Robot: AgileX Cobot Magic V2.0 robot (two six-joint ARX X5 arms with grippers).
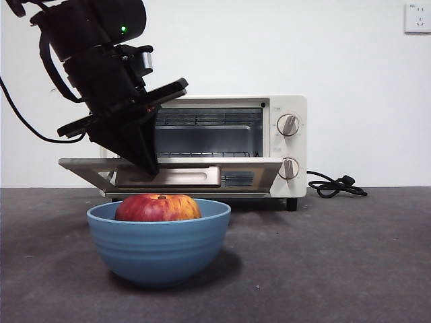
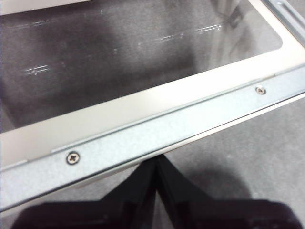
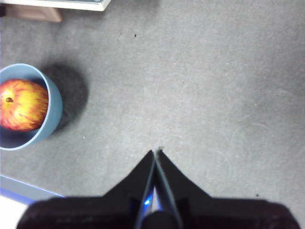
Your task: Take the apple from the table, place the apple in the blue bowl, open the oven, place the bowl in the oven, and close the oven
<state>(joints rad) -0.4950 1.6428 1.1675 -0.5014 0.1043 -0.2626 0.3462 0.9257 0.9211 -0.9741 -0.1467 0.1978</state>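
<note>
Apple (image 1: 158,207) sits inside the blue bowl (image 1: 159,245), bowl on the desk (image 1: 337,269) in front of the oven (image 1: 283,145). Oven door (image 1: 168,175) is partly open, tilted up, cavity and rack visible behind it. Left hand (image 2: 156,161) is at the free edge of the door, tips together and pressed right against the metal rim; jaws closed to a point, nothing between them. Front view shows that arm coming in dark from upper left, tip on the door just above and behind the bowl, so the apple is below and slightly in front of that hand, not touching. Right hand (image 3: 156,152) hovers over bare desk, jaws closed tip to tip, empty; bowl and apple lie well off to its side, apart from it. Left wrist view gives the door's glass pane and two screws (image 2: 72,157) in the frame, which the front view hides behind the arm. Right wrist view gives the apple's stem and the bowl's interior from above. Only the front view shows the two knobs (image 1: 288,124) and the black cord (image 1: 335,185).
</note>
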